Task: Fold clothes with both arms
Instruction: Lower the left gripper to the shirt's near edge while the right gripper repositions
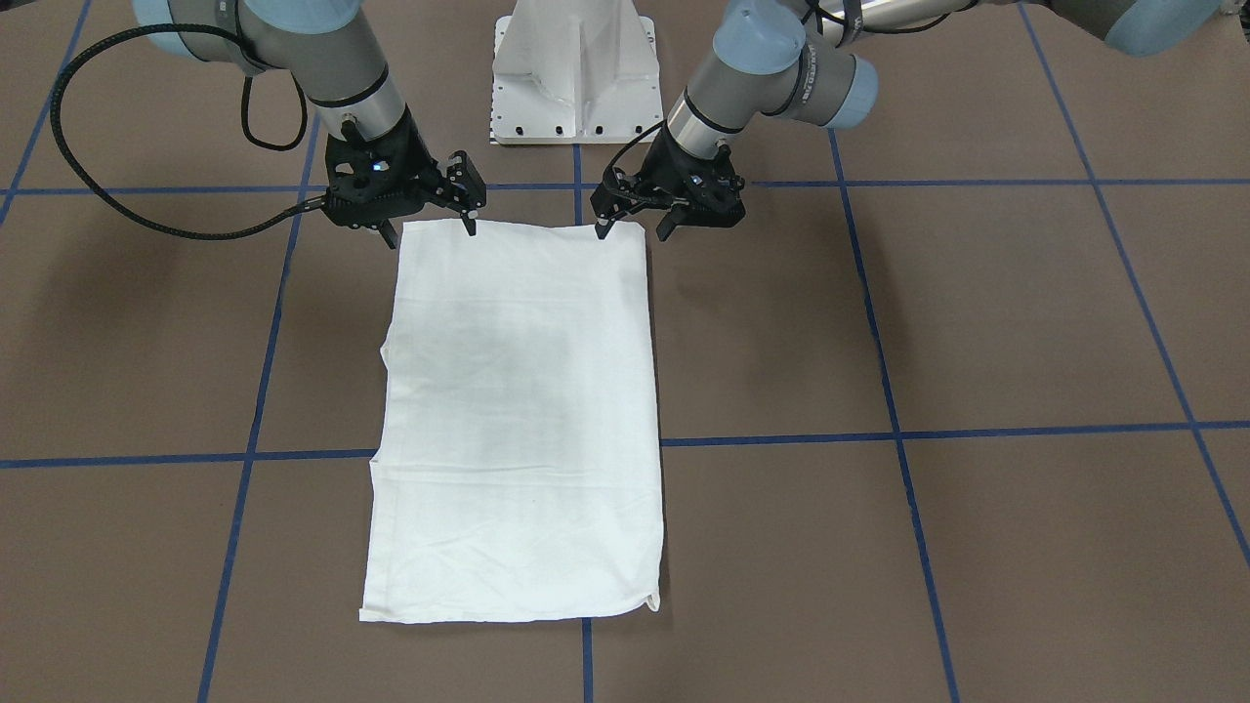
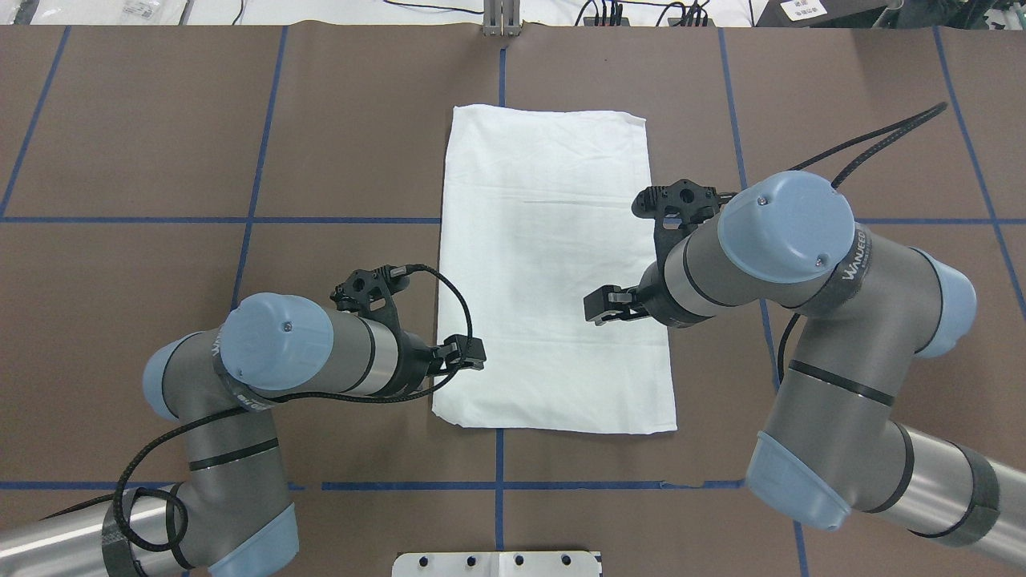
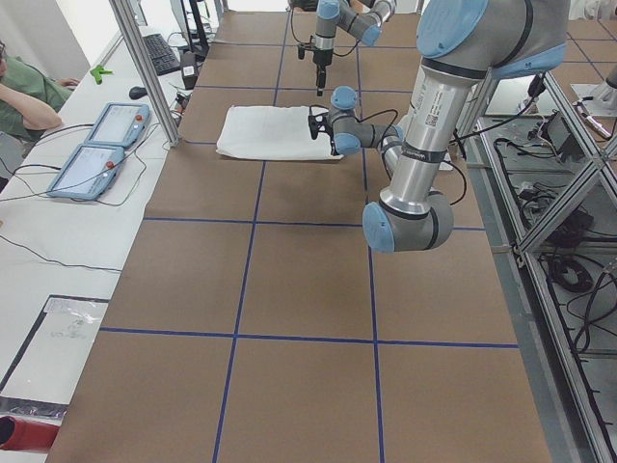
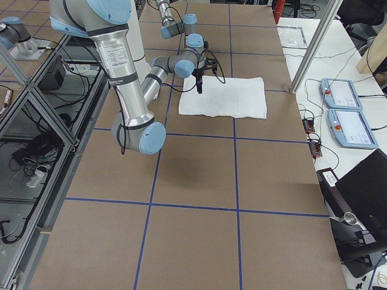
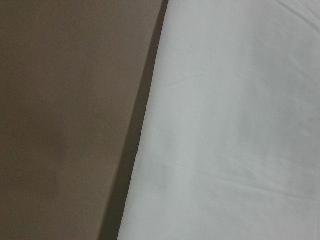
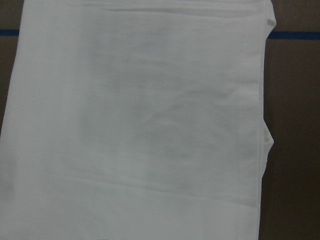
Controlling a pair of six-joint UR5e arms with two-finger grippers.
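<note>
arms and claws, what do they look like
The left arm and right arm are grey metal tubes with light blue joint caps and white lettering. The left claw and right claw are black and two-fingered, each with a looping black cable.

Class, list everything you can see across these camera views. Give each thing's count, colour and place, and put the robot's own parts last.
T-shirt: one, white, folded into a rectangle, flat at the table's middle.
table: one, brown top.
tape lines: several, blue, a grid across the table.
pedestal base: one, white, at the robot's edge of the table.
control tablets: two, light blue-grey, on a white bench beside the table.
person: one, green sleeve, at that bench.
arms: two, grey with light blue caps, flanking the T-shirt.
left gripper: black, open, at the T-shirt's robot-side corner.
right gripper: black, open, at the other robot-side corner.
</note>
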